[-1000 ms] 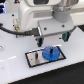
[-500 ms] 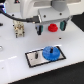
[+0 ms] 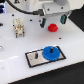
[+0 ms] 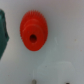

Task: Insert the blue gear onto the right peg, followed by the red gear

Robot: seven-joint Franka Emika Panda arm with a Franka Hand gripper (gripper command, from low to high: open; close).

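Observation:
The blue gear (image 3: 50, 52) lies flat on the right part of the grey plate with a black rim (image 3: 34, 62); its peg is visible through its centre hole. A thin dark peg (image 3: 36, 54) stands free on the plate to the exterior view's left of it. The red gear (image 3: 51, 26) lies on the white table behind the plate. My gripper (image 3: 52, 21) hangs just above the red gear, fingers apart on either side, open and empty. In the wrist view the red gear (image 4: 33, 31) shows from above with its dark centre hole.
A small beige stand (image 3: 18, 27) sits at the exterior view's left, behind the plate. A dark piece (image 4: 2, 32) shows at the wrist view's edge beside the red gear. The white table's front edge runs just below the plate.
My gripper has left the blue gear on the plate, risen and moved back to hang over the red gear.

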